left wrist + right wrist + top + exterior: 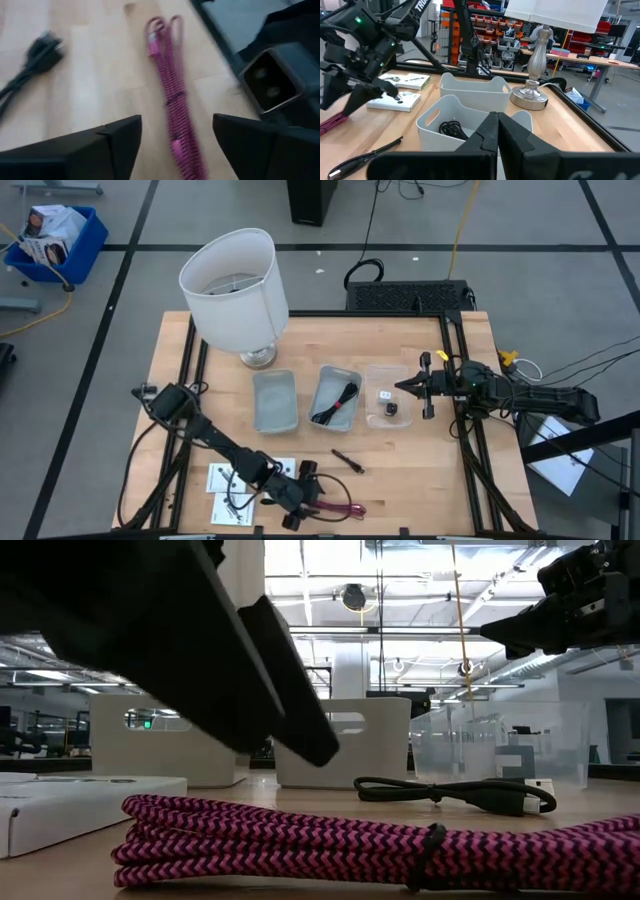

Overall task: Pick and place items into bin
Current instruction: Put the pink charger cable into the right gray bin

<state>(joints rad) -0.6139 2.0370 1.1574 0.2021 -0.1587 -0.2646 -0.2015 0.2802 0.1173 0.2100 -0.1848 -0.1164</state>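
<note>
Wooden counter (320, 480), seen from above, carried these:

- Left gripper (312, 492): lower centre of the high frame, low over the counter's front edge, fingers spread wide with nothing between them. In its wrist view the two dark fingers (100, 150) straddled the magenta cable without touching it.
- Magenta cable (340, 508): braided, coiled and tied with a black strap, lying flat on the counter just right of the left gripper; it filled the foreground of the low view (380, 850).
- Loose black cable (348, 461): on the bare wood in front of the bins, apart from the magenta one.
- White packets (228, 478): lower left of the frame, flat on the counter, beside the left arm; a loop of the arm's own cable hung above them.
- Left grey bin (274, 400): centre of the frame.
- Middle grey bin (322, 385): just right of the first, with a coiled black cable (337, 404) inside.
- Clear bin (378, 375): right of the middle one, with a tiny black cube (391, 408) and a small white piece (384, 395) inside.
- Right gripper (411, 385): centre right, at the clear bin's right edge, fingers closed together on nothing.
- White lampshade (235, 285): upper left, on a metal base.
</note>
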